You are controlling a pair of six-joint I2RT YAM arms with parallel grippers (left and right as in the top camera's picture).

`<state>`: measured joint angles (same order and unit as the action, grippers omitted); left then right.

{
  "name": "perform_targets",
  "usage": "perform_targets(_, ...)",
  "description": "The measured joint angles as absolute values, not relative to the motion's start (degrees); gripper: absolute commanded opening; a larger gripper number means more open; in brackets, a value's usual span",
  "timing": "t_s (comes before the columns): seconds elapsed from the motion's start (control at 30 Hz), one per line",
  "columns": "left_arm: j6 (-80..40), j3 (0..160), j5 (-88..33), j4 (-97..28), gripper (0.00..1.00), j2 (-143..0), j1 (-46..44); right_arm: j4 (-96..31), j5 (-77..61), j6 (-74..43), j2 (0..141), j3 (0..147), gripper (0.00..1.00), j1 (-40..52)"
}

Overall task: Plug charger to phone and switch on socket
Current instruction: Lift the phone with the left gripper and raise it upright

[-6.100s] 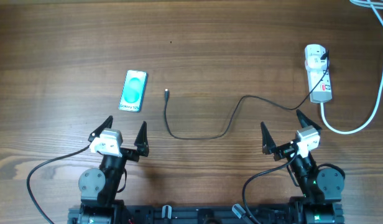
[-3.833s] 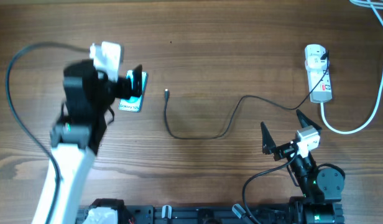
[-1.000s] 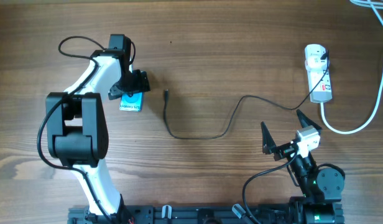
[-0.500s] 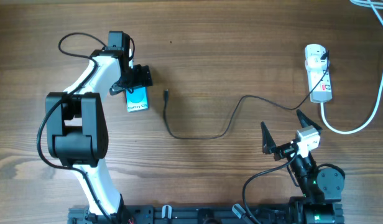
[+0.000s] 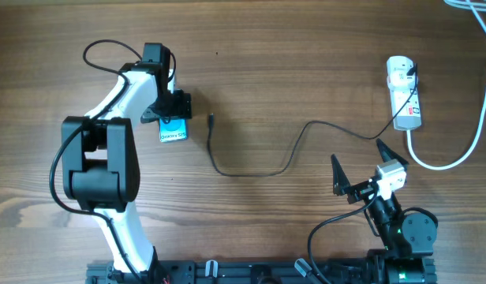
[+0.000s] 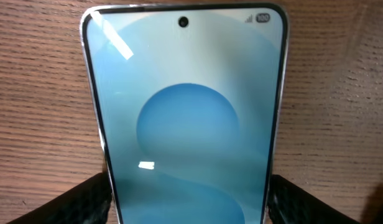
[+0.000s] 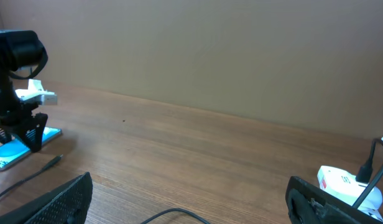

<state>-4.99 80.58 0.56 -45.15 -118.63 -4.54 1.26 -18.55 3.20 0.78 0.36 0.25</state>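
The phone lies flat on the wooden table, screen up, its blue screen filling the left wrist view. My left gripper is down over the phone's far end, one finger against each long edge, shut on it. The charger, a thin black cable, curls across the middle of the table, its connector tip just right of the phone and apart from it. Its other end runs to the white socket at the far right, which also shows in the right wrist view. My right gripper is open and empty near the front edge.
A thicker white cord loops from the socket off the table's right side. The left arm's black cable arcs above the table at the left. The right wrist view shows the left gripper, the phone and a plain wall behind.
The left arm has left its rest pose and come down on the phone. In the last second the phone has shifted right and turned straighter in the fingers. The right arm has not moved.
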Motion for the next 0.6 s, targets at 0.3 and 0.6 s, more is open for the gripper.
perform_targets(0.3,-5.2,80.6,0.6,-44.9,0.73,-118.6,-4.6,1.3,-18.5,3.2,0.8,0.4,1.0,0.3)
perform_targets(0.6,-5.2,83.0,-0.6,-49.0,0.73,-119.2,-4.7,1.3,-18.5,3.2,0.8,0.4,1.0,0.3)
